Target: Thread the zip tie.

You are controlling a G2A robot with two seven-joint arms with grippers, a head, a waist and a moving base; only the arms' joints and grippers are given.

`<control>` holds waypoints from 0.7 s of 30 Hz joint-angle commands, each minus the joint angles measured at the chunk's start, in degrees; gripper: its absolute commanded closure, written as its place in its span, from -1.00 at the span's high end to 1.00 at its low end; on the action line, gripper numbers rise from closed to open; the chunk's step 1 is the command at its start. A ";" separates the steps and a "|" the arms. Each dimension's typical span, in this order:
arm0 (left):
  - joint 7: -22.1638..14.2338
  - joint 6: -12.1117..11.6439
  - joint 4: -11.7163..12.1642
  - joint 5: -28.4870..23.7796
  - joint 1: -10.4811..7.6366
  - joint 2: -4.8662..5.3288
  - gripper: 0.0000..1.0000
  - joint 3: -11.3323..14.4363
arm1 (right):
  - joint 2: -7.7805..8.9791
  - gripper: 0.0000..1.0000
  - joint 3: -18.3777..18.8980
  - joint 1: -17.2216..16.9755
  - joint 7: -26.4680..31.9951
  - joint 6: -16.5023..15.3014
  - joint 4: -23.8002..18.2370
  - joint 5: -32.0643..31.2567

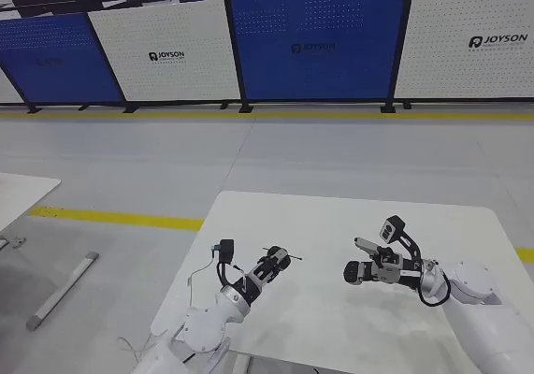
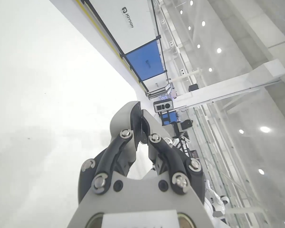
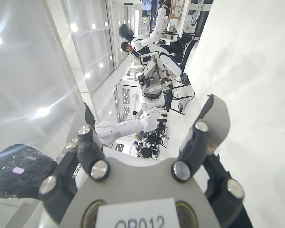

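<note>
The zip tie (image 1: 292, 253) is a thin black strip lying crosswise in my left gripper (image 1: 277, 261), above the white table (image 1: 341, 220) left of its middle. In the left wrist view the left gripper (image 2: 140, 110) is shut, and the zip tie (image 2: 141, 125) shows as a thin dark edge pinched between the pads. My right gripper (image 1: 352, 272) hovers over the table a short way to the right, pointing at the left one. Seen from the right wrist, the right gripper (image 3: 148, 102) stands open with nothing between its fingers (image 3: 215, 112), and the left arm (image 3: 152, 84) faces it farther off.
The tabletop around both grippers is bare white. A second white table (image 1: 5, 196) stands off to the left across the floor. A yellow floor line (image 1: 117, 218) and blue and white panels (image 1: 318, 47) lie beyond.
</note>
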 commanded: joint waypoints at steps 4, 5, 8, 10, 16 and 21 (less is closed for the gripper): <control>-0.02 -0.06 -0.11 -0.15 0.06 0.01 -1.00 -0.06 | 0.00 1.00 0.00 0.00 0.00 0.00 0.00 0.00; -0.02 -0.06 -0.11 -0.15 0.06 0.01 -1.00 -0.06 | 0.00 1.00 0.00 0.00 0.00 0.00 0.00 0.00; -3.64 0.62 0.41 -3.21 -0.25 -0.01 -1.00 0.36 | 0.00 1.00 0.00 0.00 0.00 0.00 0.00 0.00; -5.55 -0.32 0.20 -5.02 -0.22 0.13 -1.00 -0.73 | 0.00 1.00 0.00 0.00 0.00 0.00 0.00 0.00; -12.52 -1.52 -1.78 -13.48 1.98 0.61 -1.00 -3.91 | 0.00 1.00 0.00 0.00 0.00 0.00 0.00 0.00; -12.79 -1.26 -1.86 -13.94 2.02 0.64 -1.00 -4.14 | 0.00 1.00 0.00 0.00 0.00 0.00 0.00 0.00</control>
